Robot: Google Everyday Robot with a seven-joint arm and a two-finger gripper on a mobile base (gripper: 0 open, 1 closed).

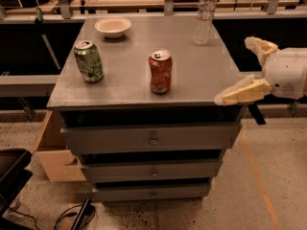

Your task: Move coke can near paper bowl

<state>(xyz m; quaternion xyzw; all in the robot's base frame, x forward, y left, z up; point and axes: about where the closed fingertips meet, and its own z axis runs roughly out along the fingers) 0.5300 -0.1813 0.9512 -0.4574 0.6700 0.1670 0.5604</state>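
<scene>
The coke can [160,71], red-orange with a silver top, stands upright near the middle front of the grey cabinet top [124,87]. The paper bowl [112,27], off-white and shallow, sits at the far left of the top. My gripper [233,71] is at the cabinet's right edge, to the right of the can and apart from it. It is open and empty, with one pale finger [240,93] low over the front right corner and the other finger [260,47] higher and farther back.
A green can [88,61] stands at the front left of the top. A clear water bottle [205,17] stands at the far right. The cabinet has drawers [152,139] below. A cardboard box [53,152] sits on the floor at left.
</scene>
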